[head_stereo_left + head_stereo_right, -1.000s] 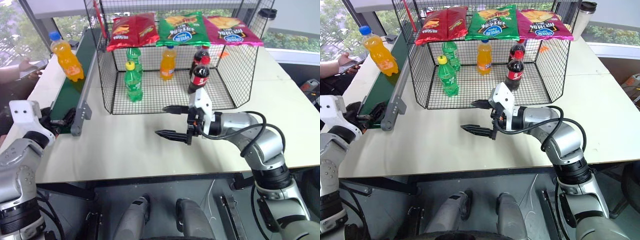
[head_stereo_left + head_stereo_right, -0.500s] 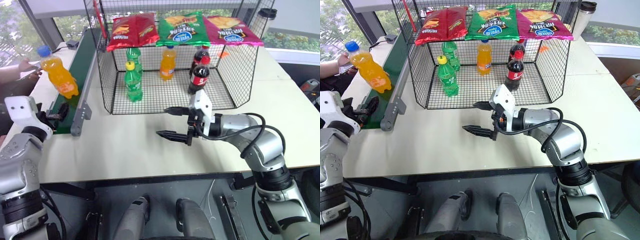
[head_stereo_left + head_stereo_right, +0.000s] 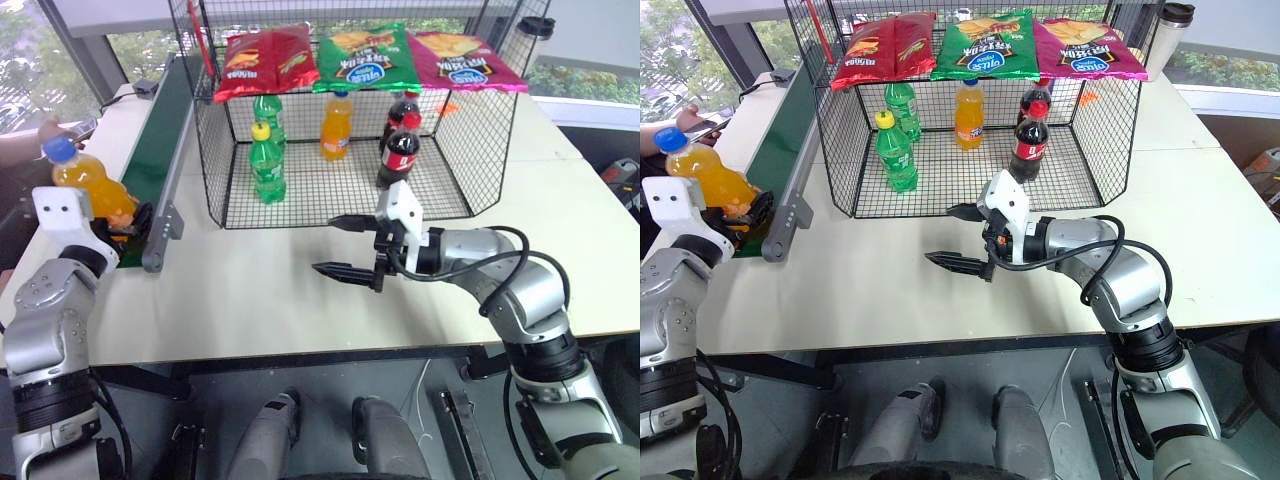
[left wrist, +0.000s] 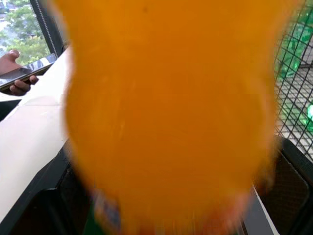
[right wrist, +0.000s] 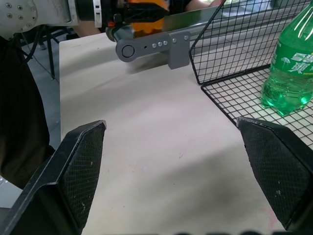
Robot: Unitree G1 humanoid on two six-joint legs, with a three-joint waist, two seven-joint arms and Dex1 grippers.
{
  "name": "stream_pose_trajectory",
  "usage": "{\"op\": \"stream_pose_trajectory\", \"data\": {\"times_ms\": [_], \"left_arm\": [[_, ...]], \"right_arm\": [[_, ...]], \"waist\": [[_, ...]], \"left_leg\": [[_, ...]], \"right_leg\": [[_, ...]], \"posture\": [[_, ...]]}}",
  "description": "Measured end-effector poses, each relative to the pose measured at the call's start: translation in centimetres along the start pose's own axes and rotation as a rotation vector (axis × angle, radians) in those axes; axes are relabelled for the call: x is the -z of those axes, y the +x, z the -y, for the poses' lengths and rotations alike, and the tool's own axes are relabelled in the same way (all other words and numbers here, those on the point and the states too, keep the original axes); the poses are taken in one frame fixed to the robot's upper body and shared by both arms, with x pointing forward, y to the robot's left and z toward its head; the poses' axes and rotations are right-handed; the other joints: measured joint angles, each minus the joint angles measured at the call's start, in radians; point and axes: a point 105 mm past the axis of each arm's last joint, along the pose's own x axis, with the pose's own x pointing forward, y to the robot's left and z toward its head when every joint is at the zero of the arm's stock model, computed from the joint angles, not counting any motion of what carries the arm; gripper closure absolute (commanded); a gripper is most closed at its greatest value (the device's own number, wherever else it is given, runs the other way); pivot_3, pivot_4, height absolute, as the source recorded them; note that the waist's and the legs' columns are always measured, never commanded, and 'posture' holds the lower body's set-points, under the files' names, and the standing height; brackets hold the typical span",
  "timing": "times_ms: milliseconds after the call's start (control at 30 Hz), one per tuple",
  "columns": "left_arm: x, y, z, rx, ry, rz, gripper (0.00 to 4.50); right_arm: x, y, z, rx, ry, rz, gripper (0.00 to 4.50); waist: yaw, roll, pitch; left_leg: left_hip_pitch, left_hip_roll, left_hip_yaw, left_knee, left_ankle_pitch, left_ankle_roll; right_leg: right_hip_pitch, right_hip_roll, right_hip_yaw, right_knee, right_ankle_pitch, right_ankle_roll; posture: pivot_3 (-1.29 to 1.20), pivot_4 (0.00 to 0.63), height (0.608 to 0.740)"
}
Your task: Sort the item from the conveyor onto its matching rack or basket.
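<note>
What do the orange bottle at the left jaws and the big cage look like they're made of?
Orange bottle: looks like clear, glossy plastic, since the orange drink shows through the wall; its blue cap seems opaque plastic. Cage: thin black wire in a square grid, probably painted or coated metal; the table shows through its mesh.

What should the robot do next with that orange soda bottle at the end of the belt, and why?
Probably finish closing the left gripper on the orange soda bottle. The bottle leans at the conveyor's near end, right at the fingers, and the wire cage already holds a matching orange bottle.
</note>
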Motion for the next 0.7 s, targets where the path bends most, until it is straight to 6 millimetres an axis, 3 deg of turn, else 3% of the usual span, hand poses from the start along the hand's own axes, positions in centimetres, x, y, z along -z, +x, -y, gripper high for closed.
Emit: {"op": "stream_pose_trajectory", "data": {"times_ms": [67,233,333,500,567,700], "left_arm": [[0.0,0.0,0.5,0.032,-0.018,0.011,1.50],[-0.7,0.0,2.1,0.122,-0.114,0.026,1.50],[-2.3,0.5,3.3,0.188,-0.148,0.050,1.50],[-5.5,-0.1,8.5,0.462,-0.012,0.083,1.50],[-4.8,-0.8,11.3,0.597,0.017,0.053,1.50],[-1.6,-2.0,15.6,0.810,0.060,-0.064,1.50]], "right_arm": [[0.0,0.0,0.0,0.001,0.000,0.000,0.00],[0.0,0.0,0.0,0.002,0.000,-0.002,0.00],[0.1,0.0,0.1,0.003,0.002,-0.003,0.00],[0.0,0.0,0.2,0.002,0.002,-0.002,0.00],[0.1,0.1,0.3,0.003,0.002,-0.003,0.00],[-0.1,0.2,0.3,0.003,-0.003,0.001,0.00]], "waist": [[0.001,0.000,0.000],[-0.001,0.000,0.000],[-0.002,-0.001,0.001],[-0.003,-0.001,0.001],[-0.003,-0.001,0.001],[-0.004,-0.001,0.001]], "left_leg": [[0.000,0.000,0.000,0.000,0.000,0.000],[0.000,0.000,0.000,0.000,0.000,0.000],[0.000,0.000,-0.001,0.000,0.000,0.000],[0.000,0.000,0.001,0.000,0.000,0.000],[0.000,0.000,0.001,0.000,0.000,0.000],[0.000,0.000,0.001,0.000,0.000,0.000]], "right_leg": [[0.000,0.000,0.000,0.000,0.000,0.000],[0.000,0.000,0.000,0.000,0.000,0.000],[0.000,0.000,-0.001,0.000,0.000,0.000],[0.000,0.000,0.000,0.000,0.000,0.000],[0.000,0.000,0.000,-0.001,0.000,0.000],[0.000,0.000,0.000,0.000,0.000,0.000]], "posture": [[0.00,0.150,0.739],[0.00,0.150,0.739],[0.00,0.150,0.739],[0.00,0.150,0.739],[0.00,0.150,0.739],[0.00,0.150,0.739]]}}
